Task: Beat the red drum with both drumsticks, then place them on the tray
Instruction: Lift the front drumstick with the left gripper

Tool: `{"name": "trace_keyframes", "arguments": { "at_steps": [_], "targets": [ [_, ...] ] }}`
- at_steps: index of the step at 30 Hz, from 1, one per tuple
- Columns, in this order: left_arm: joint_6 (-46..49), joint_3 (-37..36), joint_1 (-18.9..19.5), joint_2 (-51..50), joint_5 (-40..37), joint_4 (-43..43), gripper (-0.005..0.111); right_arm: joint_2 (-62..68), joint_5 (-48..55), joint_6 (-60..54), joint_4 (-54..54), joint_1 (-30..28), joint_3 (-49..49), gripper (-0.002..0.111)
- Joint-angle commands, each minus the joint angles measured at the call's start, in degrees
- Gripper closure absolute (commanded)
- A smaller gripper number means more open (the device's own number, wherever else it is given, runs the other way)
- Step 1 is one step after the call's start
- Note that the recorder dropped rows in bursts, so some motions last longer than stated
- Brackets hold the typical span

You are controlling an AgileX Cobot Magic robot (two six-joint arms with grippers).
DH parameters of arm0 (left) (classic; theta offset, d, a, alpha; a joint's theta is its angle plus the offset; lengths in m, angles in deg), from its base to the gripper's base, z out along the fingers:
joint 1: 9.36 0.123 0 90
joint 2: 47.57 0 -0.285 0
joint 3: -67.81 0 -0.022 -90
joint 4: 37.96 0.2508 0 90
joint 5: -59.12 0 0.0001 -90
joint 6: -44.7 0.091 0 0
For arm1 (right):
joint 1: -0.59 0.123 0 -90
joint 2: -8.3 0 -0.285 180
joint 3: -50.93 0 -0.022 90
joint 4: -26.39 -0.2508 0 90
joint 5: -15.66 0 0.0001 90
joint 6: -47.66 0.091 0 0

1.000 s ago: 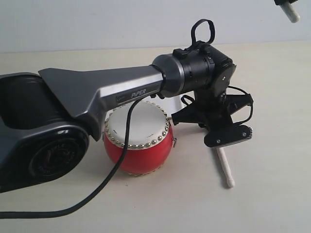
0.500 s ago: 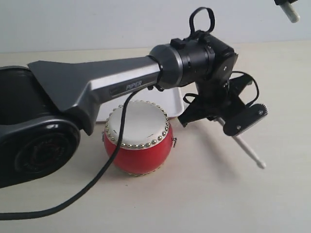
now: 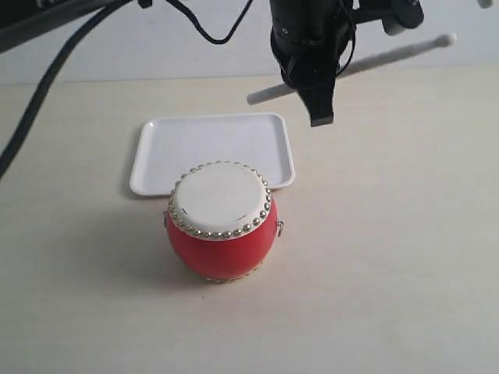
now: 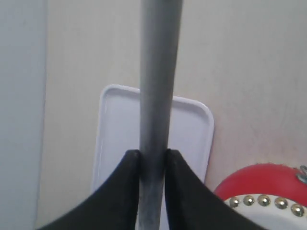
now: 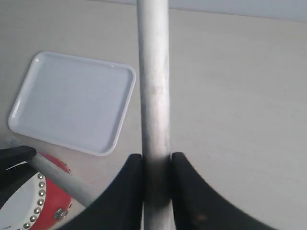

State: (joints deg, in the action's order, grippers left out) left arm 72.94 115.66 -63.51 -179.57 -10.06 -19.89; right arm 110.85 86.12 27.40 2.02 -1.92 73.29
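Wooden drumstick [image 4: 156, 96] gripped in left pincer [image 4: 152, 160], clear of red drum [image 4: 259, 184].

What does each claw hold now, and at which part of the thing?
The left claw pinches one drumstick on its shaft, nearer the blunt end. The right claw pinches the other drumstick on its shaft; how far along cannot be told.

Robot test bench, lab-like; exact kind of room unclear. Plain pale tabletop [image 3: 390, 273] fills scene, blank grey-white wall [image 3: 156, 47] behind. Black robot arm [image 3: 308, 39] hangs over table near top of exterior view, loose dark cable [image 3: 31, 117] trails across corner. Props on table: white tray [image 3: 210, 136], toy-like red drum [image 3: 222, 249] just beside it. Flat, even indoor light, soft shadows.
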Motion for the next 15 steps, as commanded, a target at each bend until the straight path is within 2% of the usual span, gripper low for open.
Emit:
{"name": "trace_keyframes", "arguments": {
  "at_steps": [1,7,11,15],
  "targets": [
    [-15.3,-1.9,0.9,3.5,-0.8,0.8,0.107,-3.1,-0.5,4.1,-0.5,-0.1,-0.9,0.108],
    [-19.3,-8.2,3.0,9.1,-0.8,-5.6,0.107,-8.6,-0.5,4.0,-0.7,-0.1,-8.3,0.108],
    [-25.8,-17.9,6.5,14.0,-0.8,-5.9,0.107,-13.1,-0.5,4.0,-0.7,-0.1,-15.2,0.108],
    [-30.6,-29.3,10.6,22.1,-0.8,-9.9,0.107,-17.5,-0.5,4.0,-3.5,-0.1,-19.8,0.108]
  ]
}}
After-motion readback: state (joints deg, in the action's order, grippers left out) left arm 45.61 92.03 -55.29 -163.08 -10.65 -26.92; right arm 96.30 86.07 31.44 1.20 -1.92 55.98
